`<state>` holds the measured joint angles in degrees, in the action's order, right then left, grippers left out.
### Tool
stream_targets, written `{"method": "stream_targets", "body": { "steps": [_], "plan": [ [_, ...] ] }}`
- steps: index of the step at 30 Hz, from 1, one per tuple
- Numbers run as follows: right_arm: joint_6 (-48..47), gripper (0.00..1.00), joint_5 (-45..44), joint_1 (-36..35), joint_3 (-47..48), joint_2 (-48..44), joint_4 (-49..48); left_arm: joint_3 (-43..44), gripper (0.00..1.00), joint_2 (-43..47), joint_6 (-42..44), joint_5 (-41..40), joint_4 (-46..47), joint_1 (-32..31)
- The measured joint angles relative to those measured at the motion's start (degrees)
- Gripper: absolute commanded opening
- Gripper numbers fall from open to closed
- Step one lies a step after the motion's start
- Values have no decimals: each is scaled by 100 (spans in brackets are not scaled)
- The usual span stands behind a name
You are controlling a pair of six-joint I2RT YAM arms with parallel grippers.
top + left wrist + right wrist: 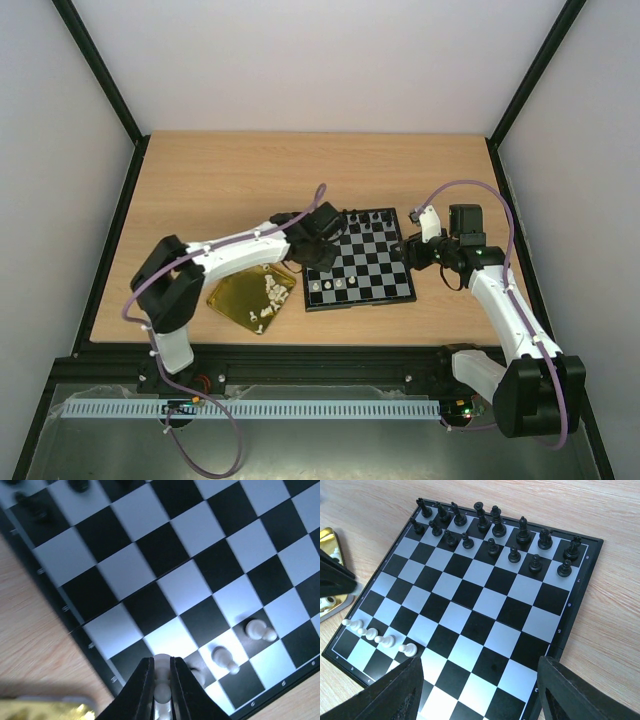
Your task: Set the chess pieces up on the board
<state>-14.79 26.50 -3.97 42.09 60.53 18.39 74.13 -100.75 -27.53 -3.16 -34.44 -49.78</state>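
The board (372, 262) lies mid-table, with black chessmen (492, 530) along its far rows. Several white pawns (385, 640) stand in a row near its left corner (334, 284). My left gripper (308, 262) is shut on a white pawn (163, 692), held over the board's near-left corner (161, 661). I cannot tell whether the pawn touches the board. Two white pawns (255, 628) stand just right of the gripper, and a third is partly hidden behind a finger. My right gripper (410, 252) hovers wide open and empty over the board's right edge (479, 662).
A shiny gold tray (240, 300) with several loose white pieces (270, 292) sits left of the board, under the left arm, and shows at the left edge of the right wrist view (331, 540). Black frame rails (120, 230) border the wooden table.
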Motion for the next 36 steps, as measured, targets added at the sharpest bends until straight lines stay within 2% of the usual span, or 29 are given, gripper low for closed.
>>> {"method": "stream_targets", "body": {
  "steps": [4, 12, 19, 23, 26, 29, 32, 36],
  "plan": [
    [0, 65, -2, 0, 0, 0, 0, 444, 6, -586, 138, 118, 17, -125],
    [0, 65, 0, 0, 0, 2, 0, 693, 11, -1108, 232, 243, 13, -203],
    [0, 65, 4, 0, 0, 44, 0, 748, 34, -1316, 245, 275, -20, -201],
    [0, 63, 22, 0, 9, 81, 46, 767, 44, -1255, 243, 223, -50, -205],
    [-11, 61, 55, -79, 129, 144, 164, 726, 47, -955, 232, 50, -114, -205],
    [-90, 59, -79, -505, 476, 404, 358, 428, 53, -234, 219, -142, -70, -149],
    [-190, 59, -195, -1117, 822, 750, 466, -166, 60, 789, 146, -284, -7, 20],
    [-306, 56, -463, -1915, 1108, 1244, 535, -1147, 70, 2092, 162, -468, 243, 649]
  ]
}}
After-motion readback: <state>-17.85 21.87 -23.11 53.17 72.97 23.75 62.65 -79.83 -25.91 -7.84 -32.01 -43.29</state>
